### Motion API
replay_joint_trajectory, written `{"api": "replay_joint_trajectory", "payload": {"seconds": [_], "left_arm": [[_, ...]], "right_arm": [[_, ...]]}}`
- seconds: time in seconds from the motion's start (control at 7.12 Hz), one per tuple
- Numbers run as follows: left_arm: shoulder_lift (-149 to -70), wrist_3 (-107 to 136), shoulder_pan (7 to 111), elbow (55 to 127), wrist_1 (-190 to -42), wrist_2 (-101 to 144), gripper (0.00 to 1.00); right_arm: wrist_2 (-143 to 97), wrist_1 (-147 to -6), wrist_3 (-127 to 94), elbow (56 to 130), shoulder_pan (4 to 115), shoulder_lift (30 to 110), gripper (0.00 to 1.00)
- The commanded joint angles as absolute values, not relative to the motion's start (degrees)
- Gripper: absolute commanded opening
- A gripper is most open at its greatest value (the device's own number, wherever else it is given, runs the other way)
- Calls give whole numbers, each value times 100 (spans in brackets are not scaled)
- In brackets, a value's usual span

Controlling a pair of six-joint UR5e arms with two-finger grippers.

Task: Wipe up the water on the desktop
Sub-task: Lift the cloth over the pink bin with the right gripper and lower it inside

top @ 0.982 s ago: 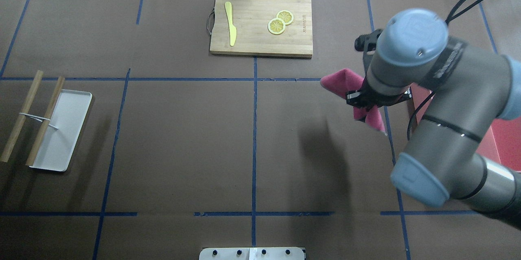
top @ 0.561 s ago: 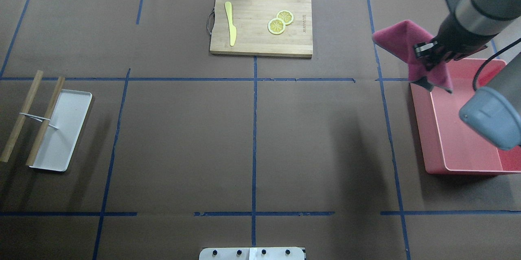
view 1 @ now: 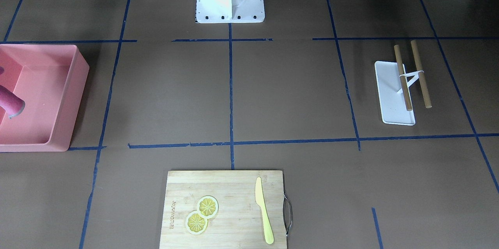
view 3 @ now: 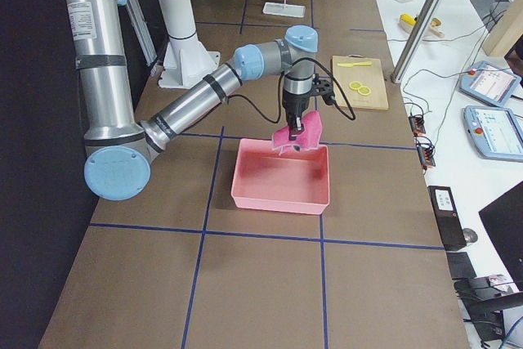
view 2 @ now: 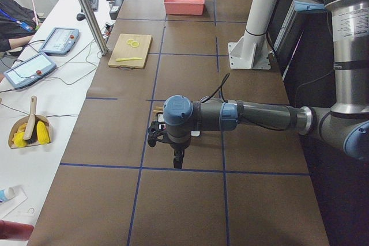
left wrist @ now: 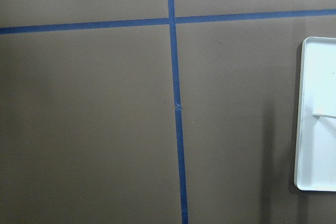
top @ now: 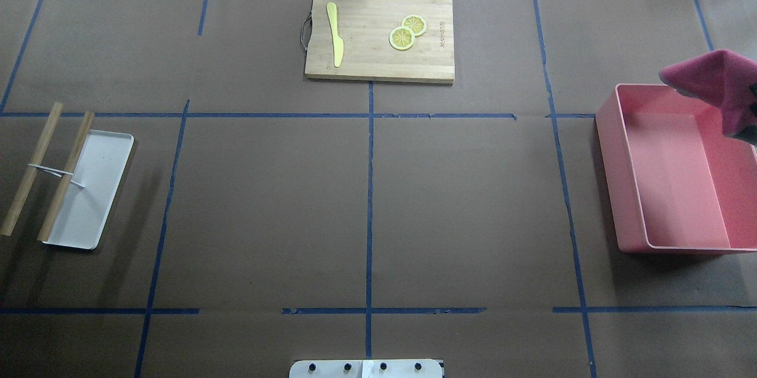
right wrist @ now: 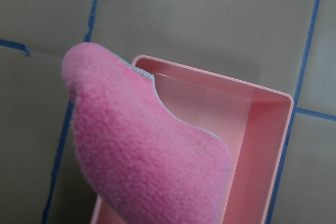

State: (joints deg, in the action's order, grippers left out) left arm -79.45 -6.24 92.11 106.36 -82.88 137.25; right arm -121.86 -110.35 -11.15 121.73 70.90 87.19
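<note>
Desktop: the desktop is a brown sheet gridded with blue tape and fills nearly the whole overhead view.
Cloth: a pink cloth sits at the right edge of the overhead view, bunched and hanging over the upper corner of the bin. In the front-facing view only its tip shows, at the left edge over the bin's inside.
Bin: a pink bin rests on the desktop at the right of the overhead view, open side up.
Right gripper: the right gripper shows in the right side view. It points down above the bin's far rim with the cloth hanging at its tip. It is clenched on the cloth.
Left gripper: the left gripper shows only in the left side view, high over the desktop in mid-frame and pointing down. I cannot tell whether it is released or clenched.
Left wrist view: a tape crossing, with the tray's edge at the right.
Cutting board: a cutting board lies at upper centre of the overhead view. On it are a yellow knife to the left and two overlapping lemon slices to the right.
Tray: a white tray lies at the left of the overhead view. Two wooden sticks lie along its left side, one on the tray's edge, the other just beside it.
</note>
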Motion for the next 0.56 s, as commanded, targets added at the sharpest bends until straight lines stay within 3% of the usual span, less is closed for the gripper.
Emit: {"api": "replay_joint_trajectory", "payload": {"seconds": [0.0, 0.14, 0.42], "left_arm": [[-7945, -624, 9211, 10644, -8288, 13729, 100], [-7954, -624, 9211, 10652, -8288, 13729, 100], [-7954, -624, 9211, 10679, -8279, 13737, 100]], "right_arm": [[-12366, -9933, -1675, 12120, 7128, 9387, 25], [-12462, -9923, -1740, 12103, 7128, 9413, 99], [-12551, -9923, -1592, 11989, 7128, 9413, 100]]}}
